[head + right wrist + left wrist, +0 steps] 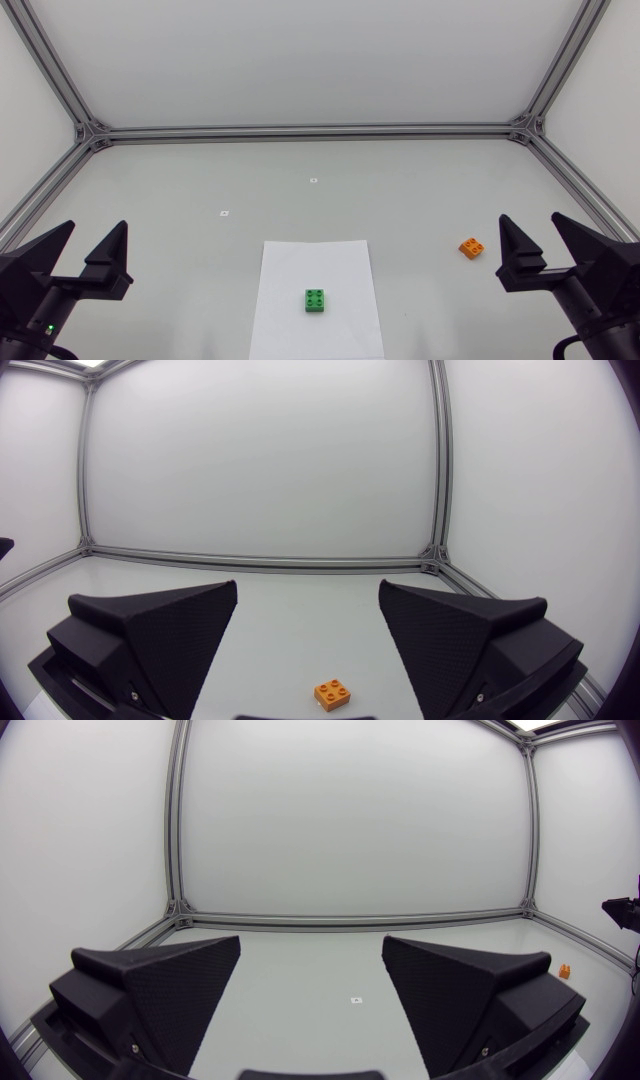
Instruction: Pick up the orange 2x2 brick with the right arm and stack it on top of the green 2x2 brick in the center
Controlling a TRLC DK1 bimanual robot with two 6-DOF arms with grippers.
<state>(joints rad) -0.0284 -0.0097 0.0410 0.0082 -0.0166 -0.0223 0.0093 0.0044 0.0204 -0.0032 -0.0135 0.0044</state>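
1. The step in hand, as I judge it, is the reach for the orange brick (472, 247), and nothing has been lifted yet. It lies on the bare table (420, 190) toward the right side, just inward of the right end effector (530, 218).
2. That end effector is spread wide. Nothing sits between its fingers and they touch nothing.
3. From the right wrist view, the brick is ahead of the end effector and roughly centred between the two fingers. It is studs up and turned a little askew to them.
4. To do this well, I would first turn the wrist so the fingers meet two flat opposite sides, not the corners. Then come straight down over the brick and close low on its body.
5. The green brick (316, 300) rests studs up on a white sheet (315, 262) at the table's middle, well apart from the orange one. The carry will call for a clear lift and squared studs before pressing down.
6. The left end effector (97, 226) hangs at the left side, also spread wide and empty.
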